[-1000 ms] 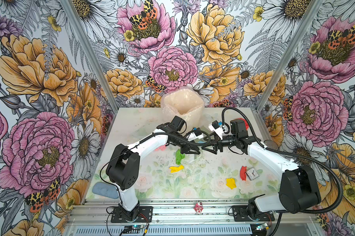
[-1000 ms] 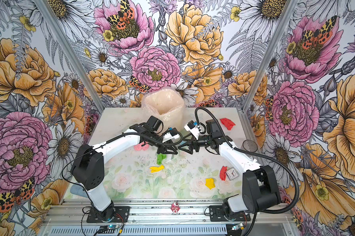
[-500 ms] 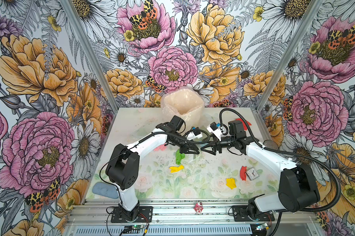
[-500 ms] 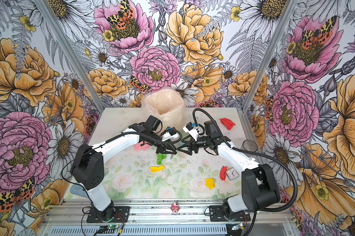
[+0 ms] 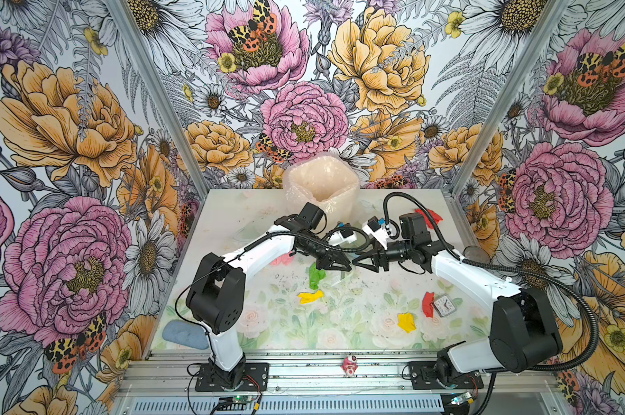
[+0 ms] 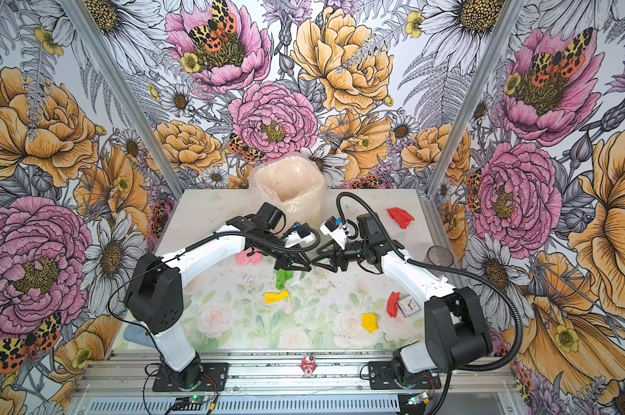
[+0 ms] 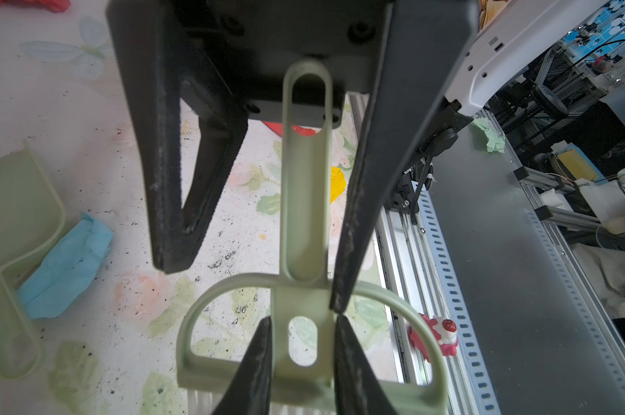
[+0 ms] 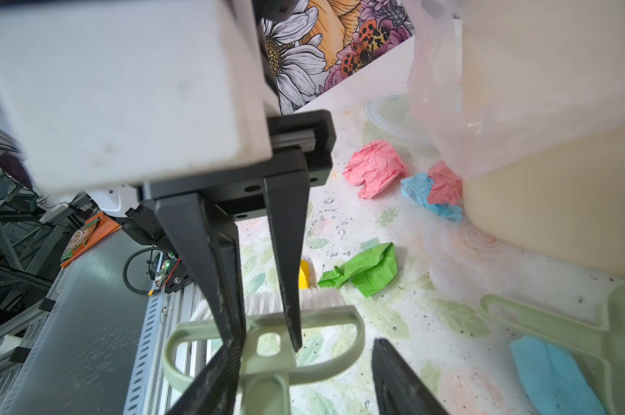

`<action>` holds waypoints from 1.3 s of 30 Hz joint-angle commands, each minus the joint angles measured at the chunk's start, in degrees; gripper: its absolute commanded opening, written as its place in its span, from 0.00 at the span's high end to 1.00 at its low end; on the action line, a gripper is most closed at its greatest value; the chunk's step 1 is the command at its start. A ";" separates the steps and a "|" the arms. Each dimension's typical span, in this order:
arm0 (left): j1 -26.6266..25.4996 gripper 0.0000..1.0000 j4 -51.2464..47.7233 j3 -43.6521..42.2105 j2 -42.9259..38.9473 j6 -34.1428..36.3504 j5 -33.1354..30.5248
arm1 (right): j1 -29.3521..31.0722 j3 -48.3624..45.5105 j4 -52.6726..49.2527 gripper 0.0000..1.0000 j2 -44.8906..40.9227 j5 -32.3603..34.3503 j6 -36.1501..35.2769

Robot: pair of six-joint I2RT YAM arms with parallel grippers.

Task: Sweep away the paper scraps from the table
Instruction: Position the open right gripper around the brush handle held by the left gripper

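**Two grippers meet tip to tip over the brush**

Both arms reach in from the front rail with elbows bent outward and forearms low over the table (image 5: 217, 230). In both top views the left gripper (image 5: 334, 264) and the right gripper (image 5: 366, 260) face each other, tips almost touching.

The left wrist view shows the left gripper (image 7: 303, 321) pinching the neck of the pale green brush (image 7: 305, 201). The right gripper (image 8: 303, 345) has its jaws spread to either side of the brush handle. One jaw is at the handle and the other stands clear of it.

Of the paper scraps, the green scrap (image 5: 316, 275) lies just beside the left gripper's tips. The yellow scrap (image 5: 311, 296) lies near it, and the pink scrap (image 5: 282, 258) lies under the left forearm. Well apart from both grippers, by the right arm's elbow, a second yellow scrap (image 5: 407, 321) lies near the red scrap (image 5: 427, 303), which touches a small clock (image 5: 444, 305). Another red scrap (image 6: 400, 216) lies behind the right wrist.

Only the wrist views make out the pale green dustpan (image 8: 623, 323), just beside the grippers, with a light blue scrap (image 7: 63, 266) against it. The right wrist view alone shows a blue and a pink piece (image 8: 433, 194) pressed against the lined bin (image 8: 555, 179). The scraps by the right elbow appear clearly only in the top views.
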 commanded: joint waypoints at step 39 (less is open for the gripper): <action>1.34 1.00 0.30 2.57 1.65 1.08 2.55 | 0.50 -0.79 0.17 0.56 0.91 0.11 -0.73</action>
